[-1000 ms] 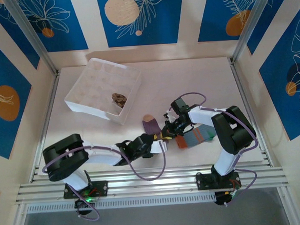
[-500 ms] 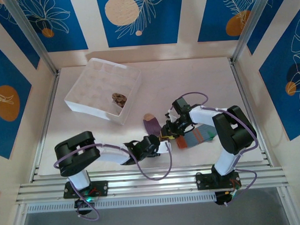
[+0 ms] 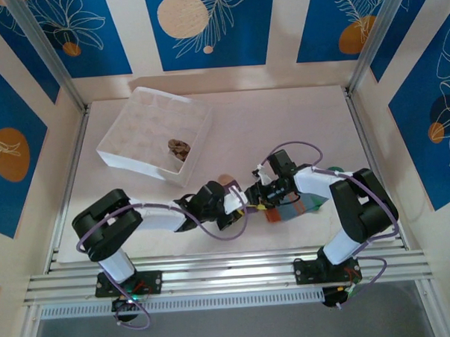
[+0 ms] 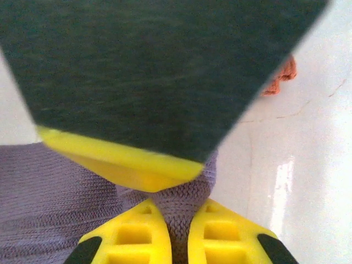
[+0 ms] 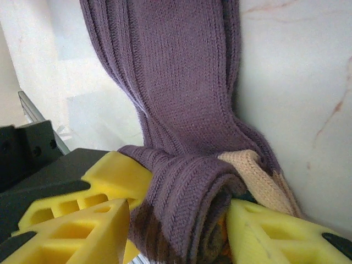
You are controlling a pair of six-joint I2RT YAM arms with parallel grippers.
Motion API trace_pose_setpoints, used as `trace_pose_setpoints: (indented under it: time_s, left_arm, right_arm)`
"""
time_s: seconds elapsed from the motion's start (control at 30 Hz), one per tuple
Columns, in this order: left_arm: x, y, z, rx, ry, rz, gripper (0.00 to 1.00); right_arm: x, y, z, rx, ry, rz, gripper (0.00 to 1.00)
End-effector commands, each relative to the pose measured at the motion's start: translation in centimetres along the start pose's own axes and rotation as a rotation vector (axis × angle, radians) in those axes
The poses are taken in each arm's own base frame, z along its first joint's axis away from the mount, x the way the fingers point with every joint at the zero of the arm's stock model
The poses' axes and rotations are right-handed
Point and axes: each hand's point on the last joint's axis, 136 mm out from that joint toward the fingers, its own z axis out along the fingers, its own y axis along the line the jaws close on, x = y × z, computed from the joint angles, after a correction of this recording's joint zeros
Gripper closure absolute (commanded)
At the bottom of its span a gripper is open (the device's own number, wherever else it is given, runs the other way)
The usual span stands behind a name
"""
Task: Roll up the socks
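The pale counter (image 3: 283, 121) carries everything. The two arms reach in from its near edge and meet near the middle of the front half. A white gridded box (image 3: 139, 166) sits at the back left, well apart from them.

The blue-grey striped sock (image 3: 300, 204) lies flat just beside the right arm's wrist, its orange cuff toward the centre. In the left wrist view a bit of that orange cuff shows at the right edge.

The purple sock (image 3: 230, 188) lies between the two grippers, with its tan toe pointing toward the box. In the right wrist view its near end is curled into a loose roll, while the rest of it runs away flat across the counter.

The left gripper (image 4: 177, 220) is pressed together, with a fold of the purple knit pinched between its yellow fingers. The right gripper (image 5: 176, 234) is spread, one finger on either side of the rolled end. A dark gap shows beside its right-hand finger.

The brown sock (image 3: 178, 147) sits bunched in one compartment along the box's near right side.
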Motion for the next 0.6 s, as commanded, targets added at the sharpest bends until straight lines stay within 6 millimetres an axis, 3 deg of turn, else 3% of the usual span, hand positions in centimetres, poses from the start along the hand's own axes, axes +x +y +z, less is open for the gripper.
trace_pose_setpoints:
  time_s: [0.0, 0.17, 0.33, 0.43, 0.57]
  left_arm:
    - [4.0, -2.1, 0.2, 0.182, 0.135, -0.257, 1.00]
    - [5.1, -1.1, 0.2, 0.242, 0.177, -0.451, 1.00]
    - [5.7, -1.1, 0.5, 0.270, 0.200, -0.487, 1.00]
    - [5.8, -1.0, 0.4, 0.263, 0.207, -0.476, 0.91]
    - [5.2, -0.5, -0.3, 0.223, 0.193, -0.424, 0.78]
  right_arm:
    - [0.7, 1.0, 0.6, -0.068, 0.031, -0.029, 0.50]
    - [1.1, 0.6, 0.9, -0.055, 0.043, -0.031, 0.54]
    - [1.1, -1.1, 1.4, 0.031, 0.068, 0.023, 0.75]
    - [1.3, -2.7, 1.9, 0.113, 0.112, 0.084, 0.86]
    - [1.8, -4.4, 2.7, 0.195, 0.175, 0.144, 0.91]
